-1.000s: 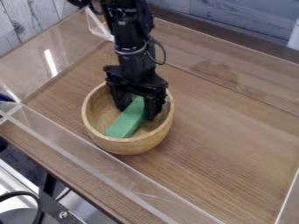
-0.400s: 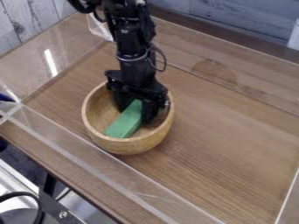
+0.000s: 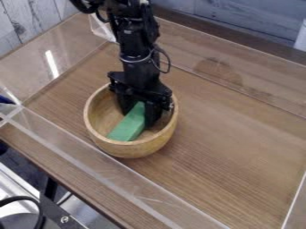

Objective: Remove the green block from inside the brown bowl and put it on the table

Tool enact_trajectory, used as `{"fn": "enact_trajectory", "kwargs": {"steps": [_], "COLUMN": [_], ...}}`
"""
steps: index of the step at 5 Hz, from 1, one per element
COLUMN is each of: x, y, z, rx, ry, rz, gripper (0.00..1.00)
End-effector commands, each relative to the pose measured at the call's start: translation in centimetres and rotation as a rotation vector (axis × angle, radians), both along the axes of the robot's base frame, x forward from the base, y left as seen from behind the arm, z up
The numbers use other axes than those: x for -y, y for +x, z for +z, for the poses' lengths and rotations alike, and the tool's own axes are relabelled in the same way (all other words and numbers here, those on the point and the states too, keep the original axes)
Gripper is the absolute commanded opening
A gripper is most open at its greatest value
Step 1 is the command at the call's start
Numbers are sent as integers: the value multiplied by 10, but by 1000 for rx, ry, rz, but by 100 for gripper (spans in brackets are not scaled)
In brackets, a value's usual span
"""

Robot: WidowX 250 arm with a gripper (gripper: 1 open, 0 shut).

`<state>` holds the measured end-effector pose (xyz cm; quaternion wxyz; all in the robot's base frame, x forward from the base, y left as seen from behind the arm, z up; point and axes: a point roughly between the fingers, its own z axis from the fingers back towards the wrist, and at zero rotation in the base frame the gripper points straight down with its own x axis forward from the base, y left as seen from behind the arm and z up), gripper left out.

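Black and pointing straight down, the robot arm's pincer (image 3: pixel 140 106) hangs inside the brown bowl (image 3: pixel 106 135), its two fingers (image 3: pixel 120 98) straddling the upper end of the green block (image 3: pixel 129 123). One finger stands to the left of the block's top end and the other to its right, both reaching below the bowl's thick rim. Whether the fingers press on the block or stand just clear of its sides cannot be told from this view, so the grip is uncertain.

One green block lies in the bowl, tilted, its lower end pointing toward the near-left of the bowl's floor and its upper end rising toward the far side between the fingers. Most of its length shows below the pincer, uncovered.

One bowl sits on the table (image 3: pixel 227 134), left of centre, light tan with visible grain. One arm reaches down to it from the top of the frame. Clear acrylic walls (image 3: pixel 72 165) edge the brown wood-grain tabletop on the near and left sides, and one more shows at the right edge.
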<state>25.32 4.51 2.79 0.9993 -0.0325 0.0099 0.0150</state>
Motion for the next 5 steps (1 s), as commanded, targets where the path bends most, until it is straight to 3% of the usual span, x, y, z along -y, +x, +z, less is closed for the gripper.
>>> {"fn": "enact_trajectory", "kwargs": {"steps": [1,5], "x": [1,4], "y": [6,7], "z": [9,20], "rx": [26,21], "ry": [2,-14], "rz": [0,10], "gripper": [0,0]}}
